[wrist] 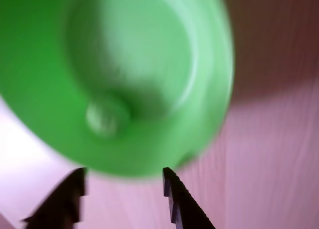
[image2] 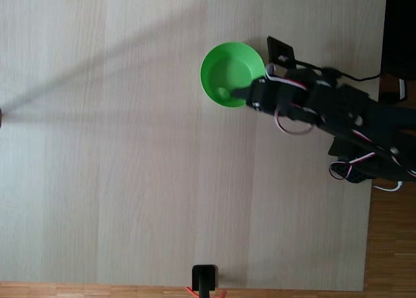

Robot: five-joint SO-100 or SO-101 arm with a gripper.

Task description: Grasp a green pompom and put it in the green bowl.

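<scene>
1. Landmark: the green bowl stands on the pale wooden table, in the table's upper part, a little right of the middle in the fixed view.
2. Green pompom: lies inside the green bowl, on its floor, toward the lower left in the wrist view. The picture is blurred; the ball appears as a small pale-green round shape. In the fixed view it shows as a faint spot in the bowl's lower part.
3. Gripper: both dark fingers are spread apart with nothing between them; their tips sit at the bowl's near rim.
4. Arm: reaches to the bowl from its right side in the fixed view.
</scene>
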